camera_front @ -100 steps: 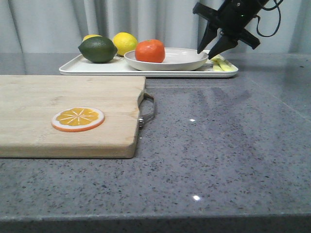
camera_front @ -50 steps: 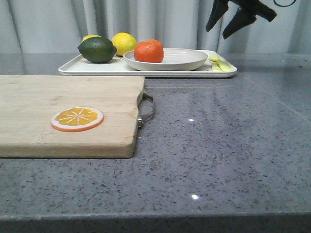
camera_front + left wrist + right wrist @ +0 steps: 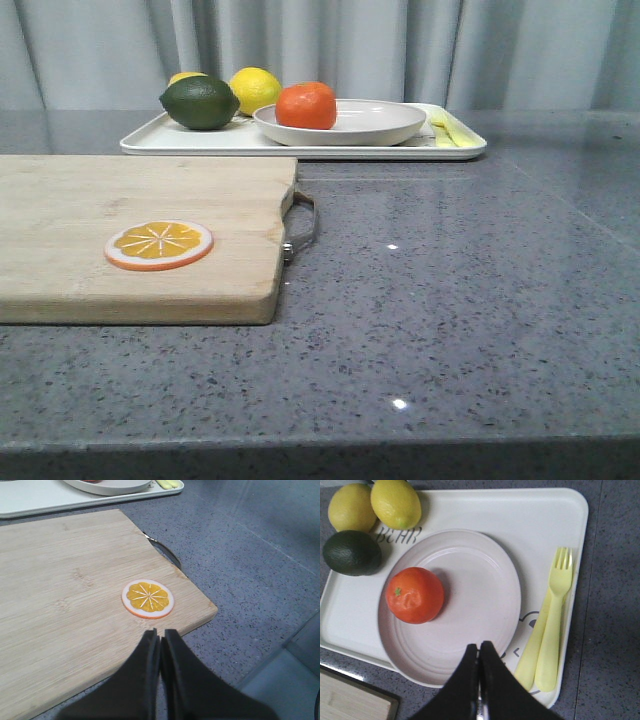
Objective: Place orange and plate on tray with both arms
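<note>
While the orange (image 3: 307,105) sits inside the plate (image 3: 340,122), off to one side of its well, the plate itself rests on the tray (image 3: 300,142) at the table's far edge — so both task items look already placed. Beside the plate on the tray lie a yellow fork (image 3: 554,625), two lemons (image 3: 396,502) and a lime (image 3: 351,552). An orange slice (image 3: 159,245) lies on the cutting board (image 3: 140,235) near the table's front left. The left tool (image 3: 160,640) hangs short of the board's near edge with its jaws pressed together, holding nothing; the right tool (image 3: 479,652) hovers above the plate's rim, likewise closed and empty. I judge the orange firm but prone to rolling — best pinched across its middle. The plate looks rigid and smooth, best taken by its raised rim.
</note>
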Robot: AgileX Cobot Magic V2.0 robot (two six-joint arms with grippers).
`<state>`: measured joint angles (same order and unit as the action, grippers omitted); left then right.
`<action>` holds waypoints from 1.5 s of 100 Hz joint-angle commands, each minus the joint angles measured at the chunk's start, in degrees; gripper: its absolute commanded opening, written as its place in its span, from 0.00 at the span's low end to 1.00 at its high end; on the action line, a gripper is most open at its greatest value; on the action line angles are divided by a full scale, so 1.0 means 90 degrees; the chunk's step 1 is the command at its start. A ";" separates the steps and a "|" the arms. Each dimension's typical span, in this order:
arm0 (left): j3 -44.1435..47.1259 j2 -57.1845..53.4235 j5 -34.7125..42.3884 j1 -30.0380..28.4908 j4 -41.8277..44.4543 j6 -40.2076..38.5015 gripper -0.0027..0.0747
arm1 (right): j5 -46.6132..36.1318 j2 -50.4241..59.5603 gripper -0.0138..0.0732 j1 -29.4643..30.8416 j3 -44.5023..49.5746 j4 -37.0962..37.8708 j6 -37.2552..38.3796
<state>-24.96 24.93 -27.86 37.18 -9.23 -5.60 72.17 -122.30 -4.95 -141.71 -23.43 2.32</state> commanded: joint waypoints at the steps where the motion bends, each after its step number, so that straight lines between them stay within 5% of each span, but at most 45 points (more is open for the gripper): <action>1: -0.0158 0.0029 0.0418 0.0005 -0.0034 -0.0054 0.01 | 0.0507 0.0703 0.08 0.0041 -0.0183 -0.0073 -0.0084; 41: -0.0158 0.0029 0.0641 0.0005 -0.0169 -0.0054 0.01 | 0.0503 0.2116 0.08 0.0035 0.0865 0.0177 -0.0084; 67: -0.0158 0.0029 0.0671 0.0005 -0.0184 -0.0054 0.01 | 0.0030 0.3711 0.08 0.0035 0.3356 0.1195 -0.0167; 101: -0.0158 0.0029 0.0860 0.0005 -0.0154 -0.0054 0.01 | -0.1798 0.6251 0.08 0.0035 0.6717 0.1196 -0.0594; 150: -0.0158 0.0029 0.0878 0.0005 -0.0125 -0.0054 0.01 | -0.2918 0.9744 0.08 0.0035 1.0092 0.1196 -0.0701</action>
<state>-24.96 24.93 -24.50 37.18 -10.17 -5.60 50.72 -38.12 -4.95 -52.23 -12.62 -3.31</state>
